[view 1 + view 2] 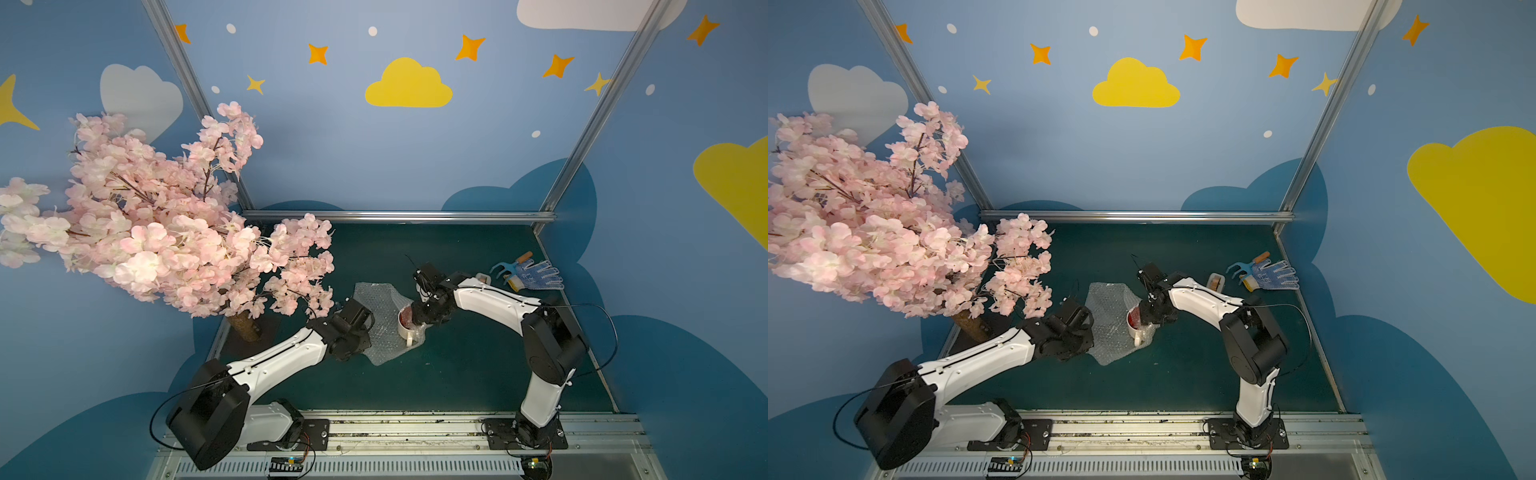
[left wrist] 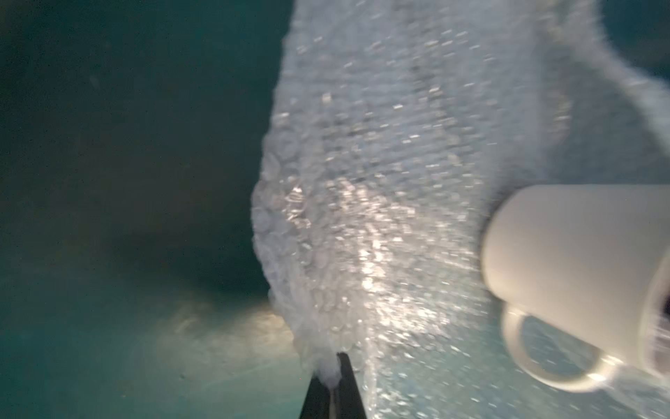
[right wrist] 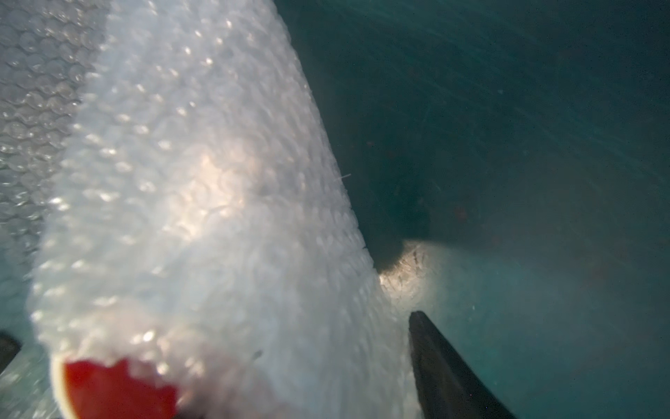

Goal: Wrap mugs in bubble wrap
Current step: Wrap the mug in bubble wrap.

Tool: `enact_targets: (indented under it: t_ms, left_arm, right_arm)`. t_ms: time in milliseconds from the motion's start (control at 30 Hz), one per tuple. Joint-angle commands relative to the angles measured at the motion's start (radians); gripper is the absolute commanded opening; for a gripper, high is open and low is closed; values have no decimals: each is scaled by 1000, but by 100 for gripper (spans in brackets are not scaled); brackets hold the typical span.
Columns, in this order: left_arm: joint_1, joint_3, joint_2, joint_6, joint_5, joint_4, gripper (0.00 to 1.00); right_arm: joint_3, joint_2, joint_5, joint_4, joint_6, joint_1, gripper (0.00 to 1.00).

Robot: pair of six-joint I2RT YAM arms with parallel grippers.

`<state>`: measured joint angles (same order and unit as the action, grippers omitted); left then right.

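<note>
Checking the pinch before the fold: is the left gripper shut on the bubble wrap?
Yes, the left gripper pinches the bubble wrap's edge.

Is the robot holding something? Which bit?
The left hand pinches the clear bubble wrap sheet by its edge. The right hand straddles the half-covered white mug; grip unclear.

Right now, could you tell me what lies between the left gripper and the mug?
Only bubble wrap: in the left wrist view the left gripper, shut on its edge, faces the mug across the sheet.
</note>
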<state>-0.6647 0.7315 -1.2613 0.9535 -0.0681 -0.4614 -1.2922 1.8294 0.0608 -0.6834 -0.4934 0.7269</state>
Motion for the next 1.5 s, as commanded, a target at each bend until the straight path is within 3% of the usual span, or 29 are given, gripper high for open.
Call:
enact_targets:
  t_ms: [0, 367, 600, 800, 1200, 1467]
  left_arm:
    - [-1, 79, 36, -75, 105, 96, 4]
    - [-14, 292, -150, -94, 248, 279, 4]
    - [-34, 324, -274, -45, 255, 381, 4]
    - [-46, 272, -318, -5, 225, 432, 4]
    - [-49, 241, -391, 34, 199, 459, 4]
    - [-46, 259, -445, 50, 194, 409, 4]
  right_arm:
    - [12, 19, 48, 10, -5, -3, 61]
    - [47, 14, 203, 101, -30, -45, 60]
    - [71, -3, 286, 146, -44, -75, 60]
    - [88, -33, 319, 167, -54, -93, 59]
    - [112, -135, 324, 167, -59, -109, 60]
    - [155, -248, 223, 123, -30, -118, 63]
